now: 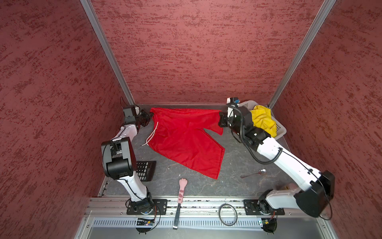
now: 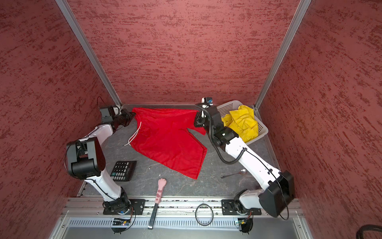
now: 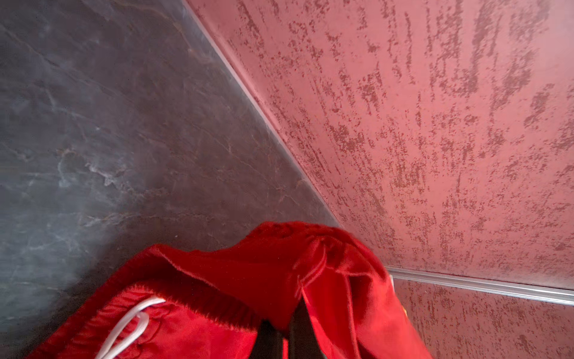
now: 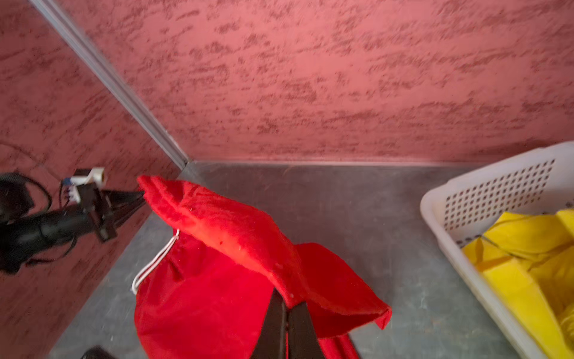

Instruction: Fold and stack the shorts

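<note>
Two pairs of shorts are in the cell. The red shorts point(image 1: 186, 136) are strung between the arms at the far end of the table point(image 1: 237, 161). The left gripper point(image 1: 149, 118) is pinched tight on a far corner of the waistband. The right gripper point(image 1: 220, 115) is clamped just as tight on the far leg, near its hem. That far edge is raised; the rest drapes down, and the nearer leg lies flat on the table, pointing towards the near side. The yellow shorts point(image 1: 264, 121) sit crumpled in the white basket point(image 1: 281, 128) in the far right corner, partly hidden behind the right arm's wrist in both top views.

A black calculator point(image 2: 123, 170) lies beside the left arm, and a metal spoon point(image 1: 254, 173) beside the right arm. A tool with a pink paw-shaped handle point(image 1: 182, 190) crosses the near table edge, and a black ring point(image 1: 228, 214) rests on the rail. All of these lie apart from the red cloth.

The red fabric is thin with a slight sheen, and its waistband is gathered and fuzzy-edged in the left wrist view. A white drawstring point(image 1: 152, 134) loops down from it onto the table. The basket wall is pierced with small square holes. The tabletop is dark grey and veined like marble, and the walls point(image 1: 186, 51) are mottled red plaster.
</note>
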